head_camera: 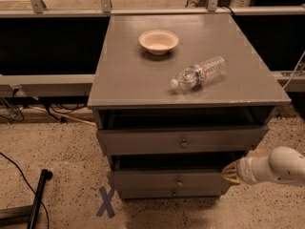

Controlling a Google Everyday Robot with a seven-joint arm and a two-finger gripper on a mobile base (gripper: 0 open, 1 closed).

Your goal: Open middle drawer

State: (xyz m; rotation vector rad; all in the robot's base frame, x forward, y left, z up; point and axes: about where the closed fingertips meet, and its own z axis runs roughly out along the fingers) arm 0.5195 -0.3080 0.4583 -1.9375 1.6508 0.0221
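Note:
The grey cabinet [190, 56] has three drawers stacked at its front. The middle drawer [143, 180], with a small round metal knob [179, 180], stands pulled out, with a dark gap above its front. My gripper [230, 172] is at the drawer's right end, at the front corner, on the white arm [276, 166] that comes in from the right. I cannot tell whether it touches the drawer front. The taller top drawer [143, 141] with its knob [183, 143] is above. Only a strip of the bottom drawer [152, 193] shows below.
A cream bowl [158, 41] and a plastic water bottle [200, 73] lying on its side are on the cabinet top. A blue tape X [106, 202] marks the speckled floor at the front left. A black bar [38, 194] and cables lie at the left.

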